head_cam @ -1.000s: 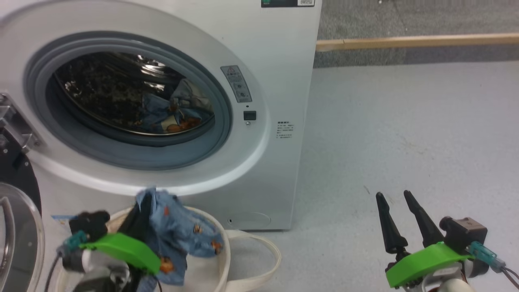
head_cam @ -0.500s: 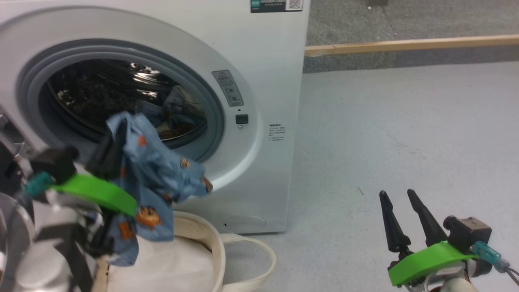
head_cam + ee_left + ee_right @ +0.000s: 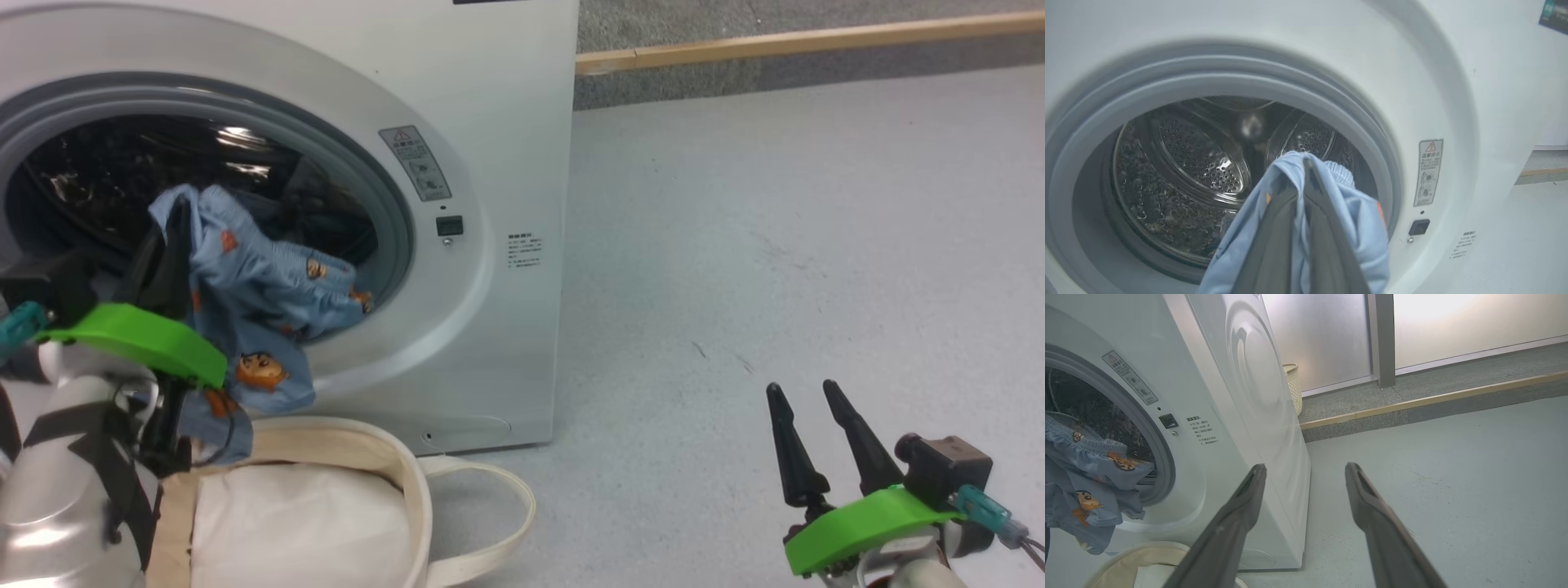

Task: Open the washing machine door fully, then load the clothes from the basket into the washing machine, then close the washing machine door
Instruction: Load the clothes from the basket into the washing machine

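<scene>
Left gripper (image 3: 1300, 183) is clamped shut on 1 blue bear-print piece of the clothes (image 3: 261, 286), held right at the mouth of the washing machine (image 3: 490, 122), above the basket (image 3: 408, 482). Lots of fabric is seen dangling outside the lower rim, so if it's dropped too shallow it could be snagged on the grey rubber ring (image 3: 1229, 77) or slide back out. Right gripper (image 3: 802, 390) is parked open, well apart.
</scene>
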`<state>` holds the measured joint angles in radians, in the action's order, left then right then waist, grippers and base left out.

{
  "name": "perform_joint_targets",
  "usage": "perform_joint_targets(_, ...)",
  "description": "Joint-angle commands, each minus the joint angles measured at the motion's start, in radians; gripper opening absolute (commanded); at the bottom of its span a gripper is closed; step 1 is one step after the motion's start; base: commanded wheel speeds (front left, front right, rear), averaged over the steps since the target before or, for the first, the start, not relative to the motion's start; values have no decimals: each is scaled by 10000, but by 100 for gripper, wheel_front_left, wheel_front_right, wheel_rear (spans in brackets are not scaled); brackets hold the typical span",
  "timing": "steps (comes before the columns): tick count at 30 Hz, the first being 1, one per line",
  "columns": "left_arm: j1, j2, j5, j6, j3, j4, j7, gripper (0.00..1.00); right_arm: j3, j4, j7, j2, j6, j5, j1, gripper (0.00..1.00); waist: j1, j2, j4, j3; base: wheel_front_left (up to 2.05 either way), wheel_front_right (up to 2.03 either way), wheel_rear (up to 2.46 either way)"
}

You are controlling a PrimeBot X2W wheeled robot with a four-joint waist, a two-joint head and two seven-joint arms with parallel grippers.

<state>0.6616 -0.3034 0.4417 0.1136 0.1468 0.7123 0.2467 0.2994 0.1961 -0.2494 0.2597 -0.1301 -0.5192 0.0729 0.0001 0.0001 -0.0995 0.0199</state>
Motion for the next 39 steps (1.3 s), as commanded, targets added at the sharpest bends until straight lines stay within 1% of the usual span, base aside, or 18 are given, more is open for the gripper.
perform_joint_targets(1, 588, -286, -42, -12, -412, 62, 112, 0, 114, -293, -124, 240, -6, 50, 10, 100, -1, -1, -61, 78, 0, 0, 0)
perform_joint_targets(5, 855, -296, -209, 7, -545, 890, 143, 0, 64, -439, -124, 418, -6, 76, 74, 100, -1, -1, -278, 378, 0, 0, 0)
perform_joint_targets(13, 1770, -399, -564, -1, -974, 1781, 148, 0, -21, -677, -124, 584, -6, 216, 283, 100, -1, -1, -622, 1253, 0, 0, 0)
perform_joint_targets(22, 3102, -731, -1026, -23, -1253, 2724, 150, 0, -517, -1085, -124, 488, -6, 607, 482, 100, -1, -1, -1151, 2726, 0, 0, 0)
perform_joint_targets(29, 3925, -937, -1259, 33, -1353, 3172, 150, 0, -912, -1429, -124, 357, -6, 923, 456, 100, -1, -1, -1295, 3761, 0, 0, 0)
perform_joint_targets(35, 4959, -1121, -1401, 98, -1353, 3193, 150, 0, -1117, -1716, -124, 204, -6, 1159, 491, 100, -1, -1, -1336, 4531, 0, 0, 0)
perform_joint_targets(37, 5297, -1160, -1435, 104, -1526, 2575, 150, 0, -1182, -1794, -124, 158, -6, 1215, 504, 100, -1, -1, -1331, 4738, 0, 0, 0)
perform_joint_targets(39, 5398, -1170, -1574, 63, -1873, 1413, 150, 0, -1273, -1887, -124, 99, -6, 1265, 551, 100, -1, -1, -1322, 4914, 0, 0, 0)
